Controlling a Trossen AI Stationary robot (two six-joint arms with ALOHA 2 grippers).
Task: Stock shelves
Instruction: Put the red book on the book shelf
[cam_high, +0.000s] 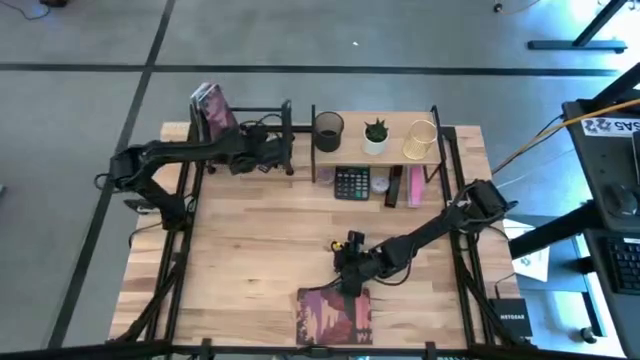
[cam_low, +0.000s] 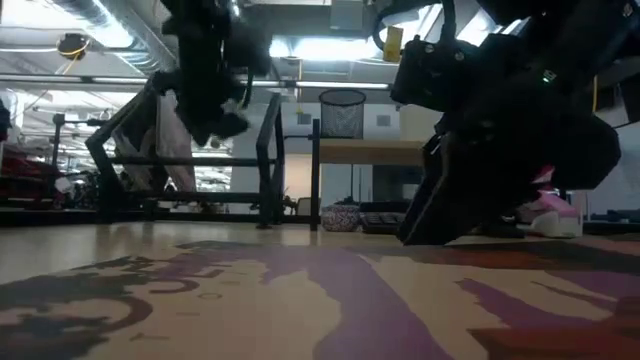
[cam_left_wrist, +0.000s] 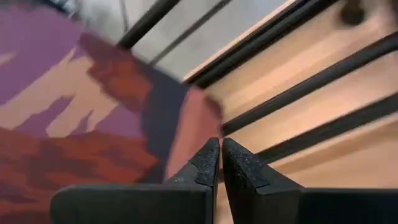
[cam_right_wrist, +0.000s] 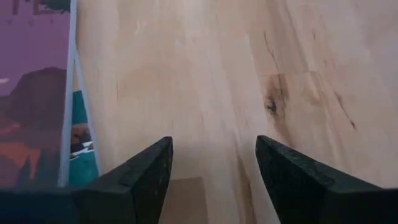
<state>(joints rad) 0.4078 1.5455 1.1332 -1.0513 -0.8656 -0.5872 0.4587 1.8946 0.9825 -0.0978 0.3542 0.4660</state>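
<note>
At the table's (cam_high: 250, 240) far edge stand the black book rack (cam_high: 262, 128) on the left and the light-wood shelf (cam_high: 385, 150) on the right. The left gripper (cam_high: 272, 153), fingers pressed together, sits at the rack beside a leaning purple book (cam_high: 214, 113). The right gripper (cam_high: 345, 268), fingers spread, hovers beside a flat book (cam_high: 334, 315) at the near edge.

R gripper (cam_right_wrist: 212, 163) fingers spread wide over bare wood tabletop (cam_right_wrist: 205, 74); purple book (cam_right_wrist: 31, 87) beside.

We see a pale, smooth-grained wooden tabletop (cam_right_wrist: 205, 74), a black metal-bar book rack (cam_high: 262, 140), and a glossy purple book cover (cam_left_wrist: 74, 118).
</note>
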